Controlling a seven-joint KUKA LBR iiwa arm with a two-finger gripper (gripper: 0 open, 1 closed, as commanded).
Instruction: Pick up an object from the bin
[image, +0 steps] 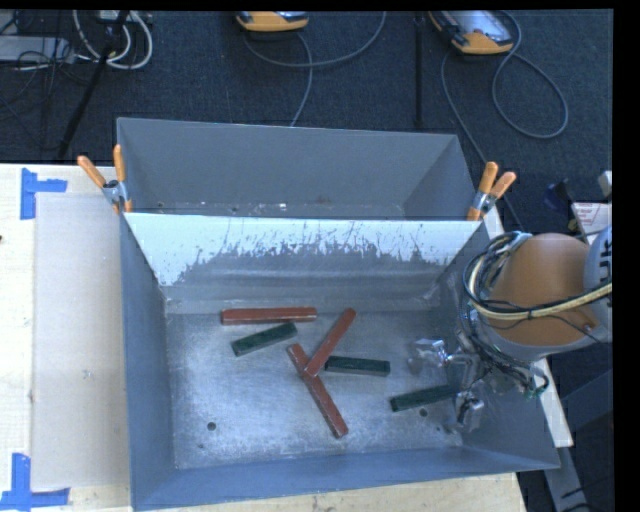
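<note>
Reaching in: the arm enters from the right side of the bin (300, 250), with the end effector (448, 382) low over the floor at the right end, close to the right wall.
End effector state: the two metal tips stand apart, one toward the back wall and one toward the front, so it reads as open. Nothing shows between them.
Nearest thing: a dark green bar (420, 401) lying flat on the bin floor. Its right end sits just beside the front tip. I cannot tell if they touch.
Bearing: most of the bar lies to the left of the end effector and a little toward the front wall.
Long axis: roughly left-right, with the right end tipped slightly toward the back. The tips are lined up roughly front to back, so they stand about square to it.
Judgement: closing on this bar would need a short shift left and toward the front, so the tips straddle it away from its end.
Other bars: a second green bar (357, 366) lies near to the left, clear of the first. Two crossed red-brown bars (330, 342) are further left. A red-brown bar (268, 316) and a green bar (264, 339) are well apart, toward the back left.
Risk: the right wall is close, leaving little room on that side.
</note>
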